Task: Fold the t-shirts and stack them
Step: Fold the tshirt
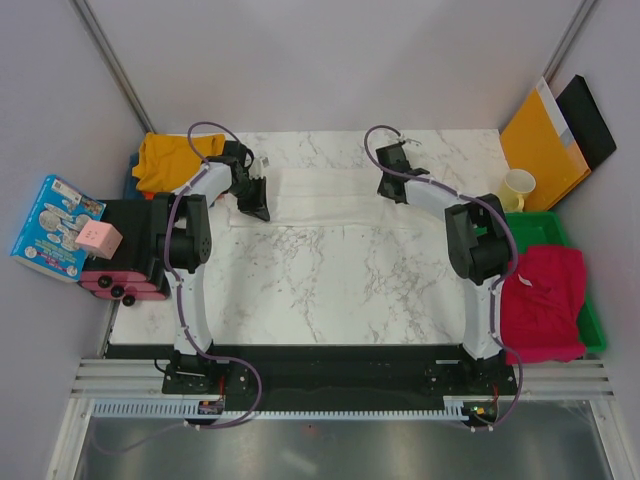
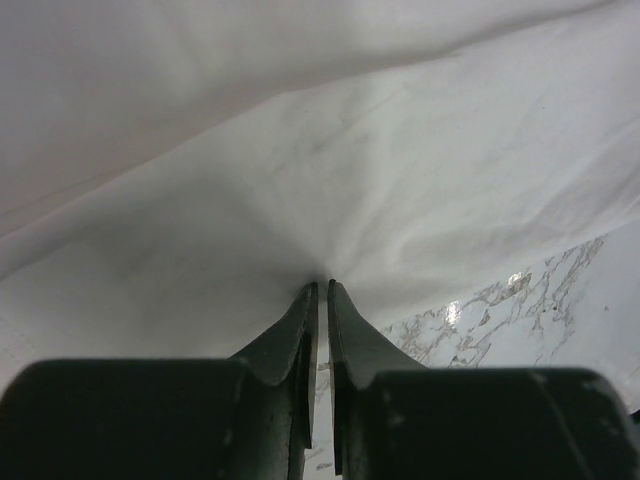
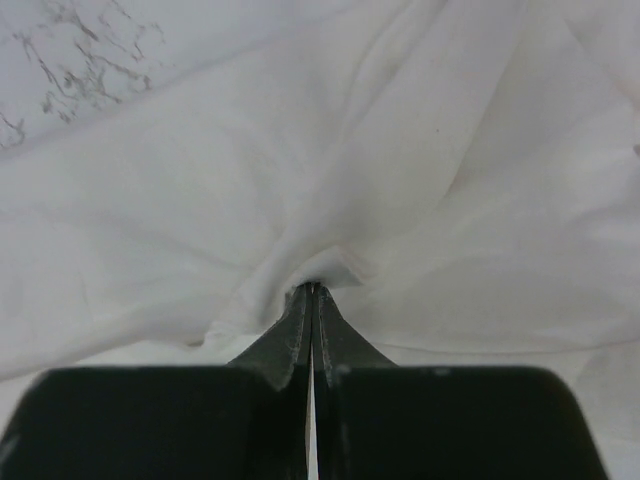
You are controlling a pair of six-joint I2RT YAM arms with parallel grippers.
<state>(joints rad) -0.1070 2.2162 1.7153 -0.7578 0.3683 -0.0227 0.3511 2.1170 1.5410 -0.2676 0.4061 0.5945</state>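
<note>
The white t-shirt (image 1: 320, 205) lies folded in a band across the far middle of the marble table (image 1: 330, 290). My left gripper (image 1: 258, 208) is shut on its left end; in the left wrist view the gripper (image 2: 322, 284) pinches the white cloth (image 2: 330, 160). My right gripper (image 1: 388, 186) is shut on its right end; in the right wrist view the gripper (image 3: 312, 288) pinches puckered white cloth (image 3: 400, 170). A mustard yellow shirt (image 1: 170, 160) lies bunched at the far left over a bit of blue cloth. A crimson-pink shirt (image 1: 543, 300) lies over the green tray (image 1: 592, 322) at the right.
A black and pink box stack (image 1: 125, 250) and a blue printed pack (image 1: 55, 225) sit at the left. A mug, an orange-yellow envelope (image 1: 543, 140) and a black panel (image 1: 590, 120) stand at the far right.
</note>
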